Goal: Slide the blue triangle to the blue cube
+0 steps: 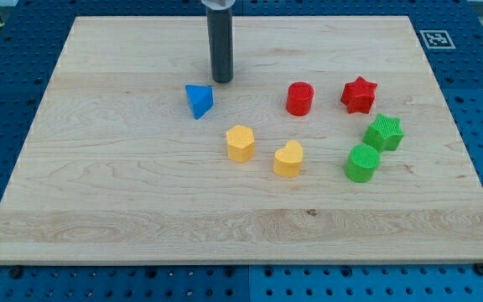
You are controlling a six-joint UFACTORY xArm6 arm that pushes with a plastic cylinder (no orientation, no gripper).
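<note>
Wooden board (141,218): red cylinder (299,98), red star (359,95), green star (384,132), green cylinder (362,163), yellow hexagon (240,143), yellow heart, probably (288,158). Blue triangle (198,101) upper centre-left; my tip (222,80), fingerless rod, just upper-right, apparently not touching.

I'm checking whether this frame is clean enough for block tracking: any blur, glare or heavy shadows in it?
Camera view: sharp throughout, the small blue triangle block and the red star block crisp-edged; lighting even, no glare on the pale wooden board; only soft short shadows beside the blocks; my tip sits just above-right of the triangle, apart from it.
</note>
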